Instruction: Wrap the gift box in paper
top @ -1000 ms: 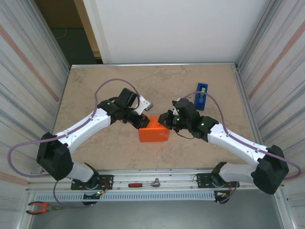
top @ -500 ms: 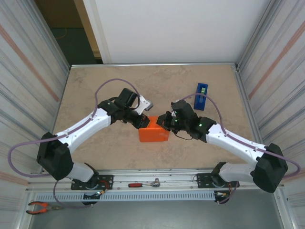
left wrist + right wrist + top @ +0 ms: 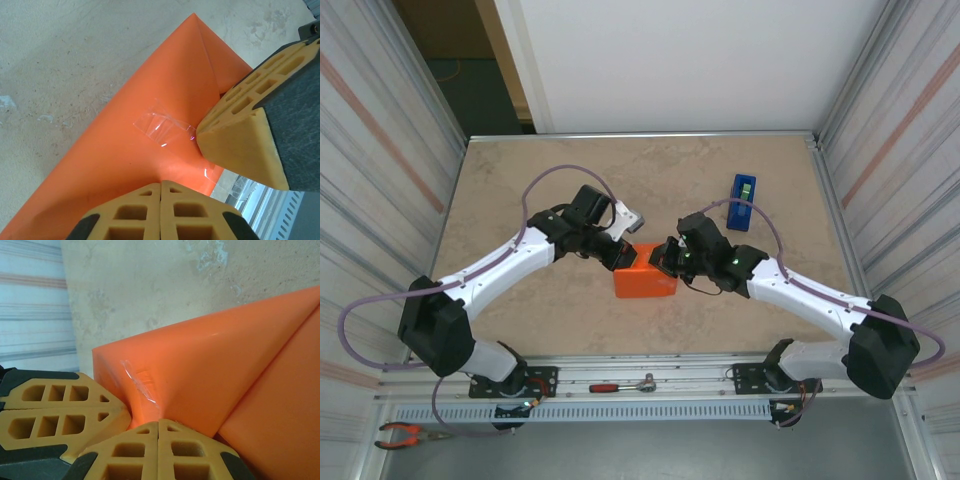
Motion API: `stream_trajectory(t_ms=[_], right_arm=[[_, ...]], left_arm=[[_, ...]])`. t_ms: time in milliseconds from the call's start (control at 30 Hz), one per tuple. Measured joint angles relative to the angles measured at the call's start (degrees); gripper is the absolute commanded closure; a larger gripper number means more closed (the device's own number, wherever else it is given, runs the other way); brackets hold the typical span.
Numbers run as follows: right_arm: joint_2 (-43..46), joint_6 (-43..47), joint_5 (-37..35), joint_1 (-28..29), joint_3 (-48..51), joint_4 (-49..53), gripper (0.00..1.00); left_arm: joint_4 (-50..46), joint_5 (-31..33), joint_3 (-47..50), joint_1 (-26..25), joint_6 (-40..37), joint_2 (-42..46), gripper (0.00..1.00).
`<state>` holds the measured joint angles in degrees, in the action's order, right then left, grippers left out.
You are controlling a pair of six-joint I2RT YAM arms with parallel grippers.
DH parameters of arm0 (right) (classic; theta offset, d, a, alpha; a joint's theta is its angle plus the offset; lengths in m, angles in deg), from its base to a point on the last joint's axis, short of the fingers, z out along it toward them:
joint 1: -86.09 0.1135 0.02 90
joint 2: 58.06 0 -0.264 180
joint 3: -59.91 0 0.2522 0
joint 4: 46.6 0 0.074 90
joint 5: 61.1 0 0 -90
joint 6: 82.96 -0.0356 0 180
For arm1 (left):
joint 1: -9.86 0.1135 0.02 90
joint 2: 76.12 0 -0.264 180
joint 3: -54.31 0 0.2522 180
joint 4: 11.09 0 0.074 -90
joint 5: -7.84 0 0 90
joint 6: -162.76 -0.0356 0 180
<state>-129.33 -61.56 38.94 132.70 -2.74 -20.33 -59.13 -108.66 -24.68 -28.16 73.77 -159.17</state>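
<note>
Over on the left, the left arm stretches in from the near-left corner of the table (image 3: 520, 180) toward the middle. The left gripper (image 3: 623, 257) is clenched tight, its tan pads (image 3: 130, 217) flat against each other with perhaps a thin bit of paper caught between them. Its tips come down at the far-left top edge of the parcel. The parcel is the paper (image 3: 642, 284), bright orange and folded into a neat block. It sits around the middle of the table, a touch toward the near edge. The gift box is hidden under it, so its pattern cannot be seen. In the left wrist view a strip of clear tape (image 3: 162, 125) lies across the top face, just beside a diagonal fold line. In the right wrist view the tape looks wrinkled near a dented corner of the paper. Moving right, the right gripper (image 3: 666, 260) is clenched as well, its pads (image 3: 125, 457) shut together, most likely on the thin paper. It noses into the parcel's far-right top edge. In the right wrist view the two sets of fingertips meet right at that dent in the orange sheet. I cannot tell whether they actually touch each other. Further right, the blue tape dispenser (image 3: 743, 202) stands well apart from the parcel, toward the far-right part of the table, next to the right arm's cable.
</note>
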Motion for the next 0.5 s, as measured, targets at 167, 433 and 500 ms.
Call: stream_trajectory(t_ms=[167,433,500], right_arm=[[-0.07,0.02,-0.02,0.04,-0.15,0.48,1.0],[-1.27,2.25,-1.6,1.07,-2.75,4.5,1.0],[-1.49,2.8,-2.01,1.27,-3.1,5.05,1.0]], left_arm=[[-0.13,-0.09,0.0,0.0,0.0,0.02,0.93],[-1.79,-4.96,-0.66,2.47,1.88,-0.04,0.94],[-2.27,-6.93,-1.16,3.72,3.52,-0.04,0.94]])
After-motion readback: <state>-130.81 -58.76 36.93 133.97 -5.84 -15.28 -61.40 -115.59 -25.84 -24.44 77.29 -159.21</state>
